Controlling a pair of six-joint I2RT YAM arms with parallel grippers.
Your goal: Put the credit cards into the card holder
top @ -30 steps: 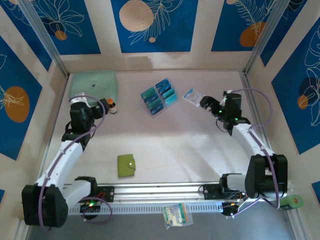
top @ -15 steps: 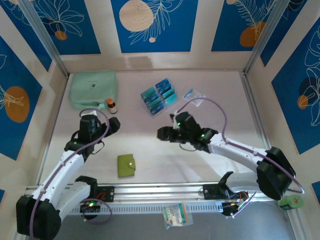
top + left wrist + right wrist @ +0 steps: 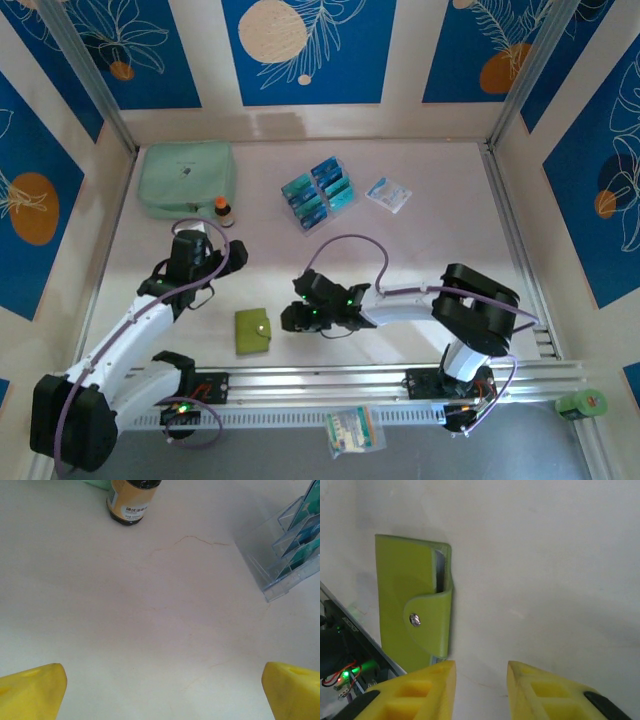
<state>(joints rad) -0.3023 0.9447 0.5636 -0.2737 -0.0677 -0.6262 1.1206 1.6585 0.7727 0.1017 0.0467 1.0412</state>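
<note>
Olive-green card holder (image 3: 253, 330) lies snapped closed; right gripper (image 3: 481, 672) sits just to its right, jaws narrowed to a small gap, gripping nothing; left gripper (image 3: 162, 690), behind the holder, is spread wide and empty; credit cards (image 3: 318, 195) stand in a clear tiered stand (image 3: 280, 575) well behind the holder.

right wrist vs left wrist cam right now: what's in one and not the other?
Right wrist: the olive card holder, flap closed, lying flat ahead of the right gripper, near the base rail. Left wrist: a brown bottle and the clear stand with credit cards, beyond the wide-open left gripper. Both: bare pale table and yellow fingers.
</note>
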